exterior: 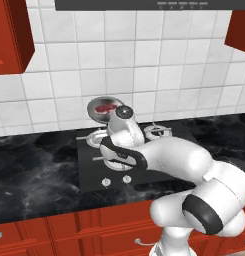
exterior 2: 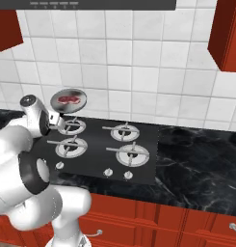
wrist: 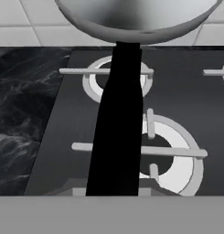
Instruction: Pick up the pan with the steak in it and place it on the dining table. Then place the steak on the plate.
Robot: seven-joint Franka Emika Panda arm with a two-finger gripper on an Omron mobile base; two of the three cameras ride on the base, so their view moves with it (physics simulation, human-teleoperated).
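Note:
The grey pan (exterior: 100, 111) hangs tilted in the air above the back left burner, close to the tiled wall. The red steak (exterior: 105, 106) lies inside it. My gripper (exterior: 115, 116) is shut on the pan's short black handle (wrist: 118, 128), just below and to the right of the bowl. From the right base view the pan (exterior 2: 68, 100) with the steak (exterior 2: 69, 99) sits above my gripper (exterior 2: 54, 117). In the hand view the handle runs up to the pan's grey underside (wrist: 136, 18). The dining table and the plate are out of view.
Below the pan lies a black hob (exterior 2: 105, 149) with several white burners and front knobs (exterior 2: 108, 172). It is set in a black marble counter (exterior 2: 196, 154) over red cabinets (exterior 2: 187, 222). A white tiled wall (exterior: 144, 65), red wall cupboards (exterior: 9, 35) and a hood stand behind and above.

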